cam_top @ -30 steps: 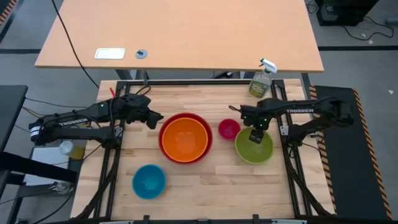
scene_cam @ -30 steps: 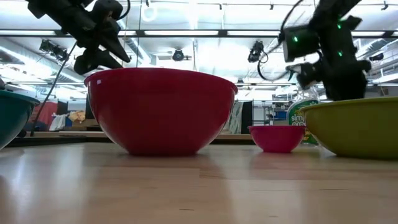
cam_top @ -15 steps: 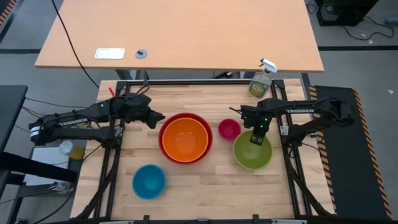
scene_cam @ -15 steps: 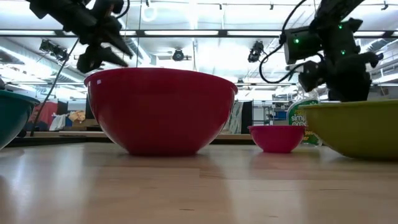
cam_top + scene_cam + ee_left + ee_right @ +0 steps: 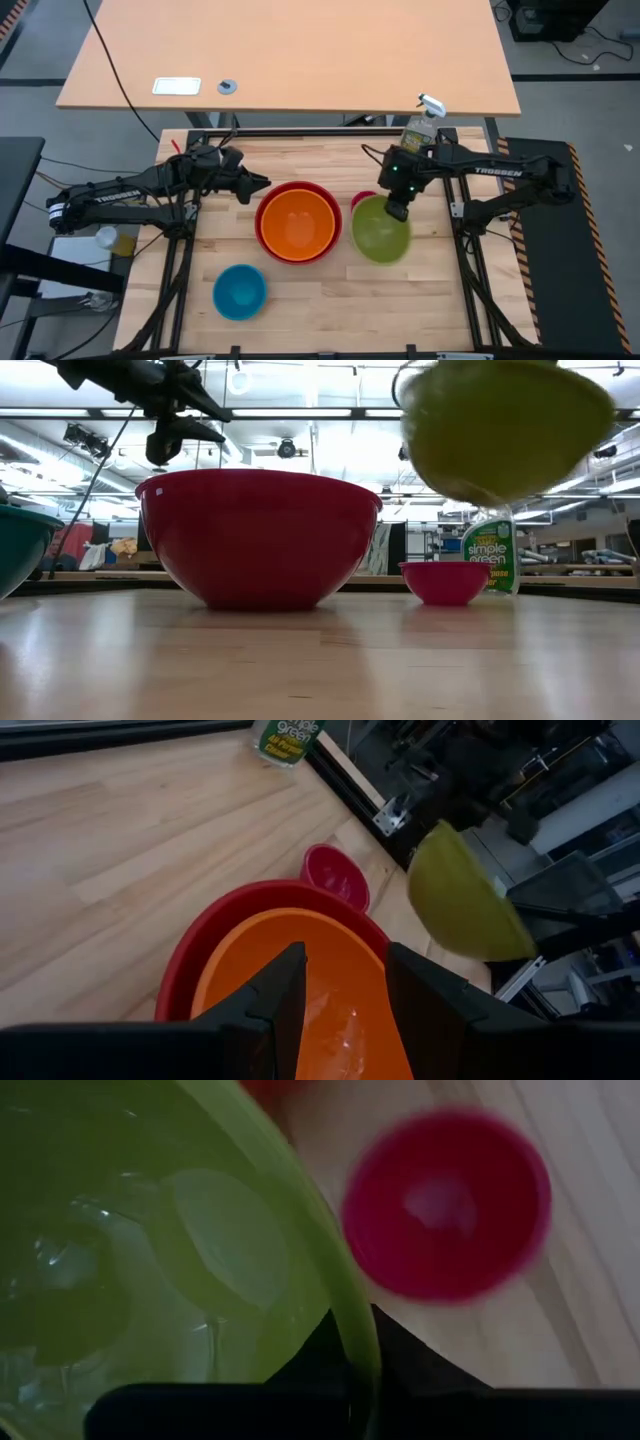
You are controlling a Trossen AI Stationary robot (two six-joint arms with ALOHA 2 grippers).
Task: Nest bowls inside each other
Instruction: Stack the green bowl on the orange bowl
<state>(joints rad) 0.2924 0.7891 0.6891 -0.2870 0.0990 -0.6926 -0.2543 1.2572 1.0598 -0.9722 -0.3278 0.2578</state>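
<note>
My right gripper (image 5: 397,208) is shut on the lime green bowl (image 5: 380,232), which hangs tilted in the air right of the red bowl (image 5: 264,203). The orange bowl (image 5: 297,221) sits nested inside the red one. The small pink bowl (image 5: 446,1202) stands on the table behind the green bowl, partly hidden in the high view. A blue bowl (image 5: 240,291) rests at the near left. My left gripper (image 5: 345,995) hovers open above the red bowl's far left rim, nothing between its fingers. My right gripper holds the green bowl by its rim (image 5: 352,1330), on the bowl's far right side. One finger (image 5: 310,1355) is inside the bowl and the other outside. The fingers slant down from above. The bowl is lifted clear of the table and tilted (image 5: 505,425).
A clear spray bottle (image 5: 420,128) stands at the table's far right corner, behind the pink bowl (image 5: 445,580). Bare wood lies along the near edge, right of the blue bowl. Dark frame rails border the table's left and right sides.
My right gripper has risen and gone toward the red bowl, carrying the green bowl. The bowl first tipped up on the table, then came clear of it and now hangs tilted. My left gripper has tipped upward a little.
</note>
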